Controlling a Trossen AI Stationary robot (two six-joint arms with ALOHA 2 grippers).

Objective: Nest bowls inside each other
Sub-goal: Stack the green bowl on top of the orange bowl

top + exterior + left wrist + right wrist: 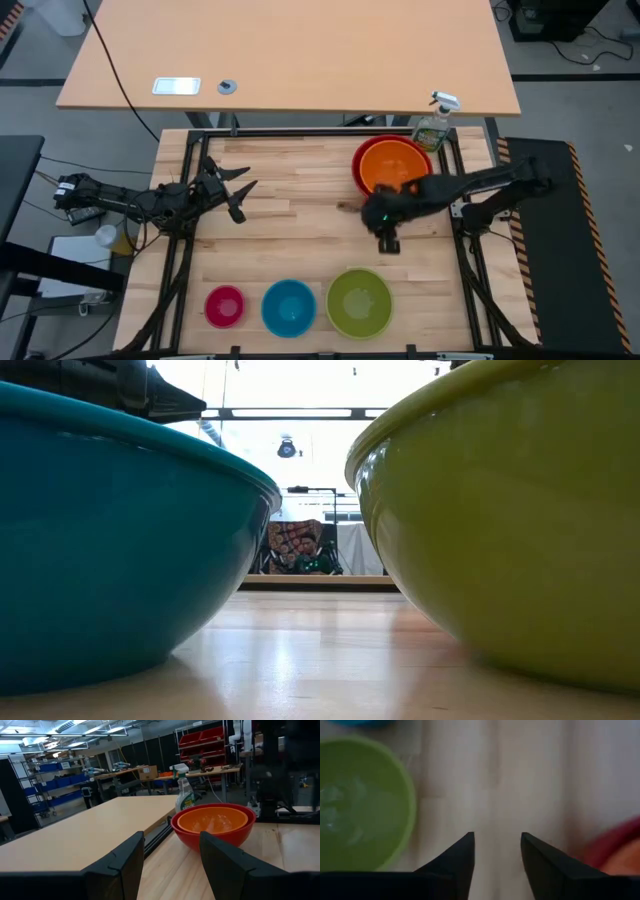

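The orange bowl (392,163) sits nested in the red bowl (360,170) at the table's far right; both also show in the left wrist view, orange (212,820) inside red (215,837). Along the near edge stand the pink bowl (224,306), the blue bowl (289,306) and the lime green bowl (359,302), each resting on its base. My right gripper (388,240) hangs open above bare table between the red bowl and the green bowl (355,800), nothing between its fingers (497,836). My left gripper (245,192) waits open at the table's left (171,836).
A clear spray bottle (434,125) stands just beyond the red bowl at the far right corner. A larger tan desk (290,60) lies beyond the table's far edge. In the low view the blue bowl (110,540) and green bowl (510,520) fill the foreground.
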